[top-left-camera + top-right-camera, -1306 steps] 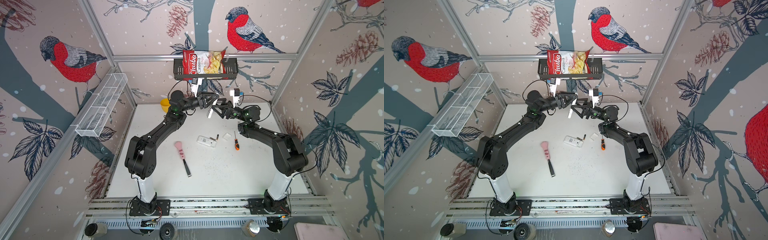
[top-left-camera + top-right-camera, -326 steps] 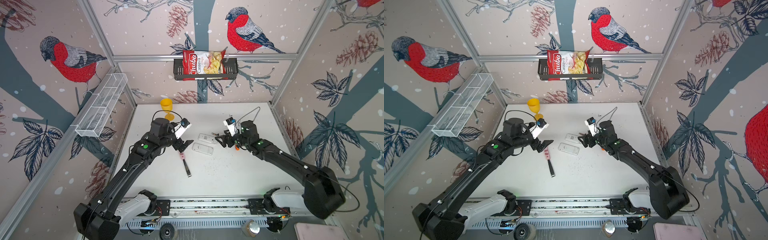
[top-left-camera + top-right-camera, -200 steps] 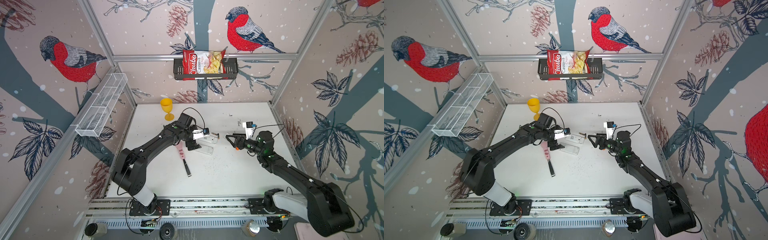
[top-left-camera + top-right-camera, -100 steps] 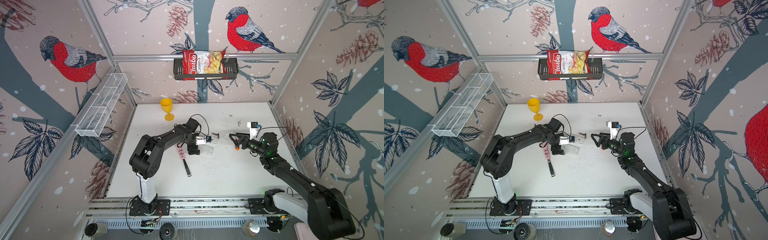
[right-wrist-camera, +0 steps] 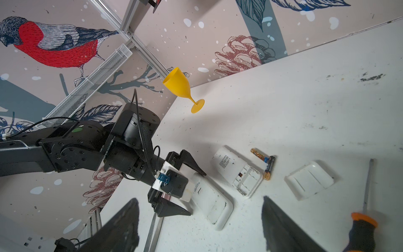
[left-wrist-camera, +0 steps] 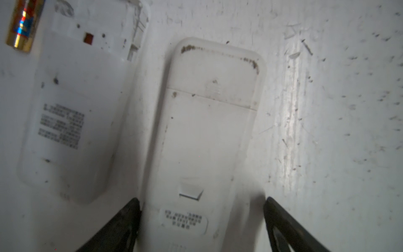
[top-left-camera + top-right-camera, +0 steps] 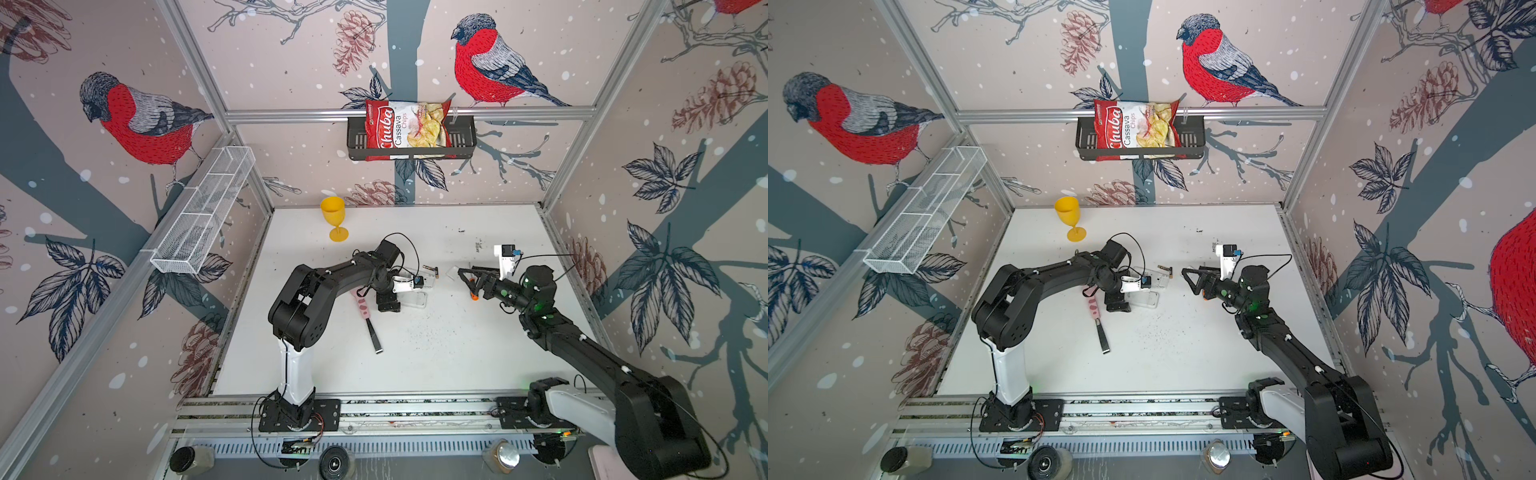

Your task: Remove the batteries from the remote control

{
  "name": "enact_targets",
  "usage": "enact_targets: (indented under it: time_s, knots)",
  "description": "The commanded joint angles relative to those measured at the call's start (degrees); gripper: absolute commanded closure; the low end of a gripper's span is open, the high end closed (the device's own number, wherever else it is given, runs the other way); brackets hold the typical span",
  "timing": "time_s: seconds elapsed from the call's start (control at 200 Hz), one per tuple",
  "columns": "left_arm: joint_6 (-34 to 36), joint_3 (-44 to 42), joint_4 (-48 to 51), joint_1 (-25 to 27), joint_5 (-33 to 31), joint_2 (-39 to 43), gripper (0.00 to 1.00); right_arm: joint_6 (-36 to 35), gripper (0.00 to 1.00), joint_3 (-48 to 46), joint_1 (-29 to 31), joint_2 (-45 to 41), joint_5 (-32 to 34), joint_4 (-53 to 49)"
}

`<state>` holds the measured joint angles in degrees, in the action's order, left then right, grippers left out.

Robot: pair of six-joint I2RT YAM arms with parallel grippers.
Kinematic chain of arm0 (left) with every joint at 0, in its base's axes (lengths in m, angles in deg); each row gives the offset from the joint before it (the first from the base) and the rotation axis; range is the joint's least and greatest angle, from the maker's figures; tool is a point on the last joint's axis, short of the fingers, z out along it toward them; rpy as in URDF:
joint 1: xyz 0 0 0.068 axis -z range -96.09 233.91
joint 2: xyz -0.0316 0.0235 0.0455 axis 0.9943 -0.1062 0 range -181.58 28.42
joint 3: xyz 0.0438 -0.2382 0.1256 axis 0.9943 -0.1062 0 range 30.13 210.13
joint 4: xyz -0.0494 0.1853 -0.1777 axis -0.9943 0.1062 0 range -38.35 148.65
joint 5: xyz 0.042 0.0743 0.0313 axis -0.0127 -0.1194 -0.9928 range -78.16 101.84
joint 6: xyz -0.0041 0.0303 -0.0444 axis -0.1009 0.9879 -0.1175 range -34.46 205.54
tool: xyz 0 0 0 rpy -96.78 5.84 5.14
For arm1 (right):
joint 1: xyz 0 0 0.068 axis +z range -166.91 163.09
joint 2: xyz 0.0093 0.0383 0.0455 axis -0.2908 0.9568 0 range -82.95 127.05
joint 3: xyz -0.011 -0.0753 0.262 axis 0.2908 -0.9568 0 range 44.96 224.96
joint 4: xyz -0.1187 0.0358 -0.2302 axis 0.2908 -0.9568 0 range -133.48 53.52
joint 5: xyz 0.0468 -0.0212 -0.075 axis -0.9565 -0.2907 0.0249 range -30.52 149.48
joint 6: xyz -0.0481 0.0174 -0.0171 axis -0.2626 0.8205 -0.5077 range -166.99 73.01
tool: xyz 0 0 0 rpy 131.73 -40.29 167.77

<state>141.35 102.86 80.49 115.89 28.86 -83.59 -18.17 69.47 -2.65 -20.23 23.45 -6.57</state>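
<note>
Left wrist view looks down on the left claw, its jaws apart and straddling one end of the closed remote. This remote lies back-up on the table with its cover in place. One finger sits right against the remote's edge; the other stands clear of it, so nothing is clamped.

Just beside it lies the open remote, also back-up. In the right wrist view its battery bay is uncovered and shows only white ribs. The batteries, two of them, lie on the table just beside that open end, meeting tip to tip in a shallow V. The loose battery cover rests a little further along, and the screwdriver beyond that.

In both top views the right claw hangs over the table near the screwdriver, jaws apart and holding nothing. A yellow goblet stands upright near the back wall, well apart from the remotes.
</note>
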Motion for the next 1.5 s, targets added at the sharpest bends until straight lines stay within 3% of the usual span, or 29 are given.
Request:
enact_targets:
  time_s: [0.0, 0.44, 0.775, 0.981, 1.496]
  knots:
    - [0.87, 0.07, 0.61, 0.01, -0.76, -1.1, 0.14, 0.1, 0.13, 0.01, 0.04, 0.34, -0.4, 2.43]
    - [0.2, -2.04, -0.78, 0.06, -1.18, -0.7, 0.39, 0.01, 0.12, 0.05, 0.15, 1.63, -0.29, 2.35]
    - [-1.75, -6.08, -5.36, -0.04, -1.47, 4.58, 0.58, -1.25, 0.13, 3.48, 3.17, 8.09, 0.59, -1.96]
    - [-3.67, -8.03, -6.89, 0.03, 1.56, 12.71, 0.6, -5.93, 0.16, 10.18, 11.57, 13.8, 5.87, -10.44]
    - [-7.8, -18.68, -17.35, 1.12, 4.71, 27.26, 0.64, -9.49, 0.27, 21.72, 20.98, 21.12, 11.86, -25.27]
